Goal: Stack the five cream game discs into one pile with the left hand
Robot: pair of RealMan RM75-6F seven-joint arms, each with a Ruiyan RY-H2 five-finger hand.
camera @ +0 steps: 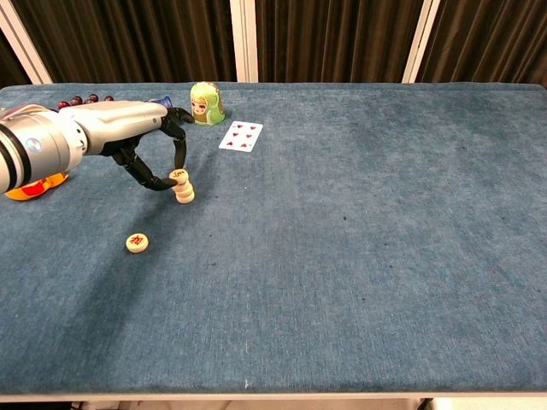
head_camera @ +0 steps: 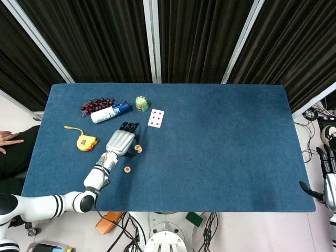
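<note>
The dark fingers [camera: 177, 149] of the left hand [camera: 141, 137] curl down around the top cream disc [camera: 180, 176] of a short pile of cream game discs [camera: 183, 188], a fingertip and the thumb on either side of it, so the hand appears to pinch that top disc. From the head view the pile shows beside the white back of the hand [head_camera: 121, 142], and only one disc face [head_camera: 137, 148] can be seen. How many discs the pile holds cannot be counted for certain from either view.

Nearest the robot, one lone cream round disc with a red mark [camera: 138, 243] lies flat on the blue cloth-covered table [camera: 359, 222], apart from the pile and closer to the front edge. Beyond it stands the pile with the left hand over it. To the left lies a yellow and orange tape measure [head_camera: 86, 142], in the chest view largely hidden behind the forearm. Farther back lies a white playing card with red pips [camera: 240, 136], then a small green egg-shaped doll with a painted face [camera: 204, 102], a white spray bottle with a blue cap [head_camera: 110, 113] lying on its side, and a bunch of dark red grapes [head_camera: 96, 104].

The right hand [head_camera: 328, 170] is cut off by the right edge of the head view, off the table, fingers pointing up and slightly apart, holding nothing visible.
</note>
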